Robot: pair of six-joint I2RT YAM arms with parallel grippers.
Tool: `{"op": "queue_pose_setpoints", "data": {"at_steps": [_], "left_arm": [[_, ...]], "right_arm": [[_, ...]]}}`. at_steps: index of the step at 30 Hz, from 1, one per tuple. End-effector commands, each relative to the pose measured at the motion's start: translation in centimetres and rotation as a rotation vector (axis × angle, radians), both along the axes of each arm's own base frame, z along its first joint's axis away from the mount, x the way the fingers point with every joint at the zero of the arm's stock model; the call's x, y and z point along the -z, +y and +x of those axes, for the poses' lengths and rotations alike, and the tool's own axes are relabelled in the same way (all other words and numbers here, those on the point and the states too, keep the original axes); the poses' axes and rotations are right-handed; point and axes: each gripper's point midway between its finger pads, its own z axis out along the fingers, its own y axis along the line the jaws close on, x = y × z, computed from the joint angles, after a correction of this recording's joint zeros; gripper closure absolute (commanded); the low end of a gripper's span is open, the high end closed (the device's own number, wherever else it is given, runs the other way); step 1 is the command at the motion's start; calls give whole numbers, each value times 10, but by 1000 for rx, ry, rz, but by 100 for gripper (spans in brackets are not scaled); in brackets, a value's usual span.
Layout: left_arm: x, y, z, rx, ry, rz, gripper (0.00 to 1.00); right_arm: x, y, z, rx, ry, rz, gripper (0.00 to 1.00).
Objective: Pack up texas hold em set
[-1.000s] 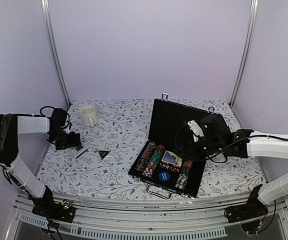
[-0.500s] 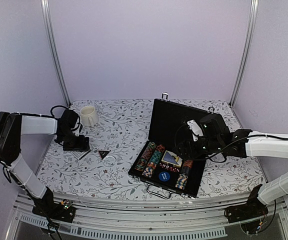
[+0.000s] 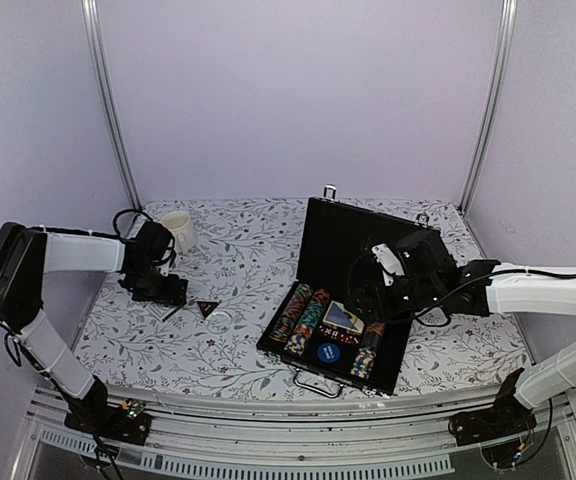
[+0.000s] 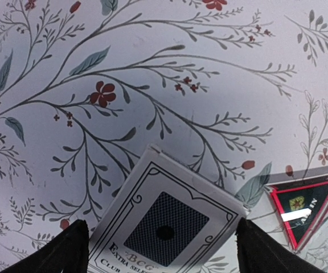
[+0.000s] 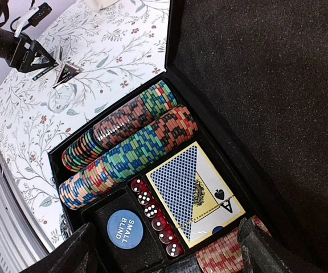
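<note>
The black briefcase (image 3: 340,240) lies open at centre right, lid up. Inside are chip rows (image 3: 303,315), a card deck (image 3: 342,318), red dice (image 3: 340,340) and a blue disc (image 3: 328,352). My right gripper (image 3: 373,300) hovers open above them; its view shows the chip rows (image 5: 130,142), the deck (image 5: 195,193), the dice (image 5: 155,219) and the blue "small blind" disc (image 5: 122,229). On the table to the left, my left gripper (image 4: 164,253) stands open over a second boxed card deck (image 4: 167,224), one finger on each side. The black triangle (image 4: 303,210) lies just right of it.
A cream mug (image 3: 178,231) stands behind the left gripper at the back left. Metal frame posts rise at both back corners. The briefcase's metal handle (image 3: 318,383) points at the table's front edge.
My left arm has moved right and forward, away from the table's left edge, and now sits over the loose deck next to the triangle. The right arm has hardly moved.
</note>
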Motion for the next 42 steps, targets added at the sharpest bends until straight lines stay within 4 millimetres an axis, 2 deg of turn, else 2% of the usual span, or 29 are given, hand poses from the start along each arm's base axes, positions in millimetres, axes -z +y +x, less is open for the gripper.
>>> {"op": "queue_pose_setpoints", "data": {"at_steps": [1, 4, 13, 18, 25, 30, 38, 42], "left_arm": [[5, -2, -11, 17, 43, 30, 10], [7, -2, -12, 15, 50, 33, 10], [6, 19, -8, -49, 39, 138, 10], [9, 26, -6, -79, 48, 134, 9], [13, 16, -5, -67, 65, 32, 9], [10, -2, -5, -15, 60, -68, 8], [6, -9, -9, 16, 59, -87, 3], [7, -2, -11, 5, 61, -39, 3]], "right_arm": [[3, 1, 2, 8, 10, 19, 14], [5, 1, 2, 9, 13, 18, 14], [8, -1, 0, 18, 23, 23, 14], [11, -3, -1, 27, 34, 24, 14], [10, -2, -1, 30, 36, 32, 13], [11, -2, -1, 31, 41, 30, 13], [14, -2, -1, 32, 45, 26, 13], [14, -2, -1, 32, 43, 28, 13]]}}
